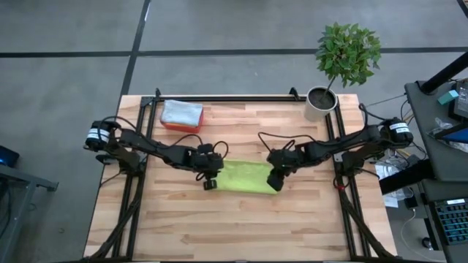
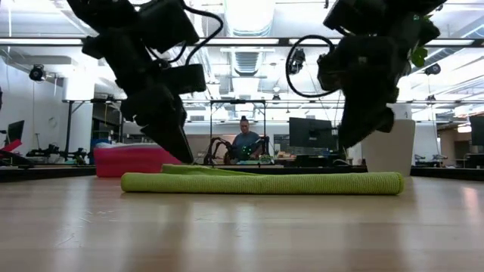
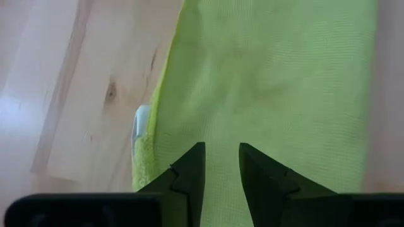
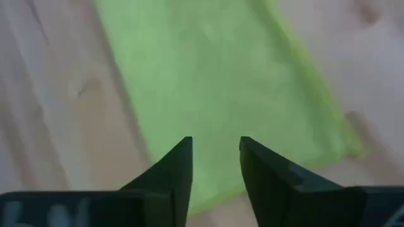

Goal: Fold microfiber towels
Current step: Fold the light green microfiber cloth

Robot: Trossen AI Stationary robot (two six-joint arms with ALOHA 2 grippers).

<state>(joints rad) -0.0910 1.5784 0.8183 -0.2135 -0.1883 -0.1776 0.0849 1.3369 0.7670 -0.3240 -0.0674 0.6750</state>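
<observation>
I have the lime green towel [image 1: 245,177] folded into a flat strip mid-table, my left gripper [image 1: 210,183] and right gripper [image 1: 275,186] hovering over its two ends, fingers parted and empty, so another fold is probably left, with folded towels [image 1: 181,112] already in the bin [image 1: 178,126].

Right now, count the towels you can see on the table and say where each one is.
2. A lime green towel lies folded at the table's middle between both grippers; a light blue towel sits atop the pink-red bin at the far left. More may be hidden under it.
</observation>
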